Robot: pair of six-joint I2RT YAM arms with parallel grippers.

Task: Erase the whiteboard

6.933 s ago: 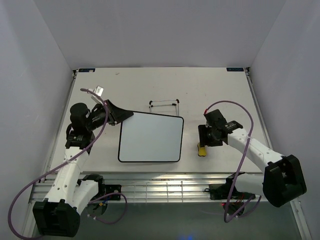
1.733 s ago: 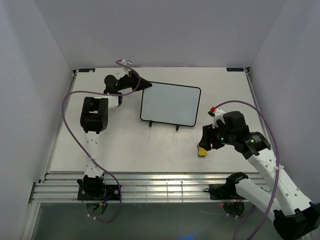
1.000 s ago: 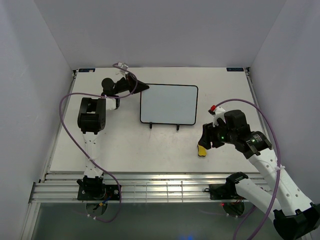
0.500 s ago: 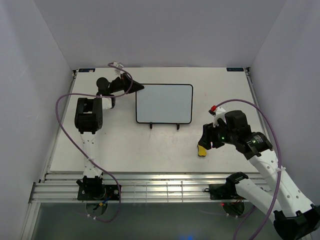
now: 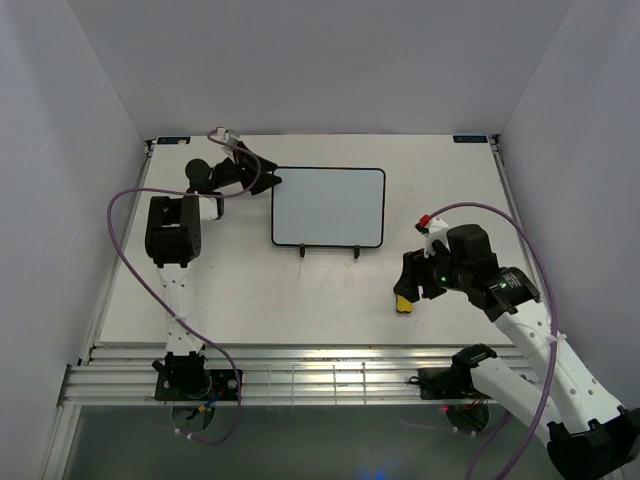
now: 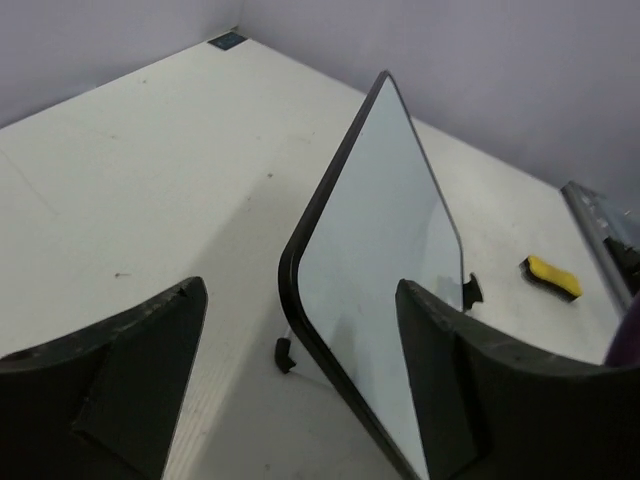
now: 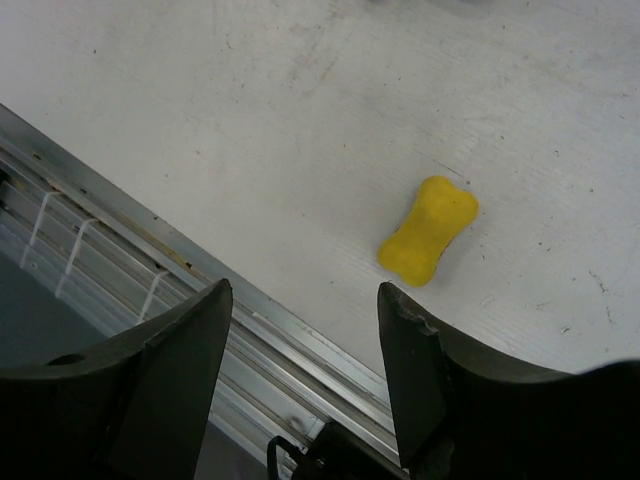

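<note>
The whiteboard (image 5: 328,207) stands tilted on its wire stand at the back middle of the table, and its surface looks blank. My left gripper (image 5: 264,180) is open at the board's left edge. In the left wrist view the black-framed whiteboard (image 6: 385,270) rises between the two fingers of the left gripper (image 6: 300,292), with a gap on each side. My right gripper (image 5: 411,285) hovers open over the yellow eraser (image 5: 403,303) near the front right. The eraser (image 7: 428,230) lies flat on the table, just beyond the right gripper (image 7: 300,297) and outside its fingertips.
The stand's black feet (image 5: 303,251) rest on the table in front of the board. The aluminium rail (image 7: 150,270) runs along the table's near edge, close under the right gripper. Grey walls enclose the table on three sides.
The left gripper carried the board's left edge a little leftward, then opened and let go of it. The right gripper's jaws widened slightly above the eraser.
</note>
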